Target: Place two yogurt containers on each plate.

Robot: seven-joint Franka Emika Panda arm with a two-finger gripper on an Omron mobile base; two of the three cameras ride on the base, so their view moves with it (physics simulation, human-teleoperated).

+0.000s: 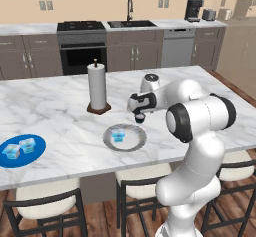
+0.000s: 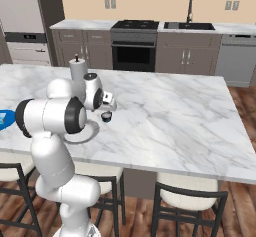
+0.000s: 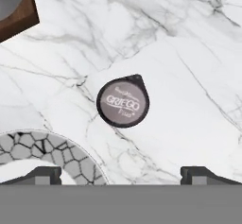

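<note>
A dark yogurt container (image 1: 139,117) (image 2: 106,116) stands on the marble island just beyond the grey plate (image 1: 135,142) (image 2: 90,133). From the hand view I look straight down on its lid (image 3: 123,101). My gripper (image 1: 138,110) (image 2: 108,108) (image 3: 122,176) hovers open above it, nothing between the fingertips (image 3: 45,175). One pale blue yogurt container (image 1: 118,135) sits on the grey plate, whose patterned rim (image 3: 52,147) shows at the lower left of the hand view. Two pale blue yogurt containers (image 1: 11,152) (image 1: 27,145) rest on the blue plate (image 1: 22,163) (image 2: 5,120) at the island's left end.
A tall paper towel roll (image 1: 97,87) (image 2: 77,71) on a brown base (image 3: 16,10) stands left of the gripper. Stools line the island's near edge. Bare marble stretches to the right. Stove, sink and cabinets run along the back wall.
</note>
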